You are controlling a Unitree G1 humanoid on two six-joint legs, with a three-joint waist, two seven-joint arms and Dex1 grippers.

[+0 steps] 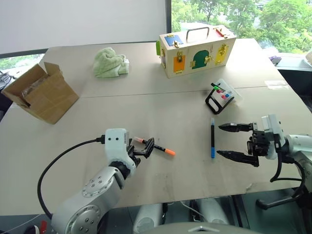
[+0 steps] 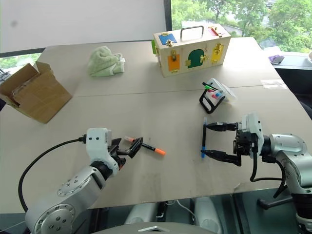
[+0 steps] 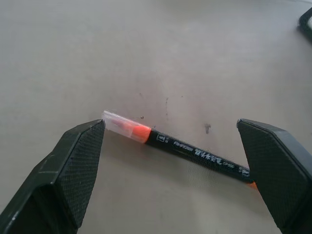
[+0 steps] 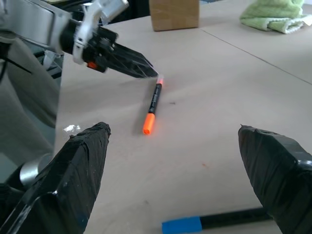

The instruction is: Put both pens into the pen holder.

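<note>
Neither pen has been picked up — both lie flat on the desk (image 1: 161, 105), so the step in hand is the approach to grasp. The orange pen (image 1: 156, 147) lies near the front of the desk on the robot's left, its clear-capped end just beside one finger (image 3: 80, 156) of the left gripper (image 1: 147, 147); in the left wrist view the barrel runs across the gap between the spread fingers, not yet pinched. The blue pen (image 1: 212, 138) lies on the right side, pointing away from the robot, just beside the tips of the right gripper (image 1: 227, 141), whose fingers stand wide apart and hold nothing, aimed sideways at the pen. The holder (image 1: 219, 96) stands further back on the right, beyond the blue pen, with coloured caps already in it. Next, I judge, each gripper must settle so the barrel sits squarely between the fingers, then close — the left looks nearer to that.
</note>
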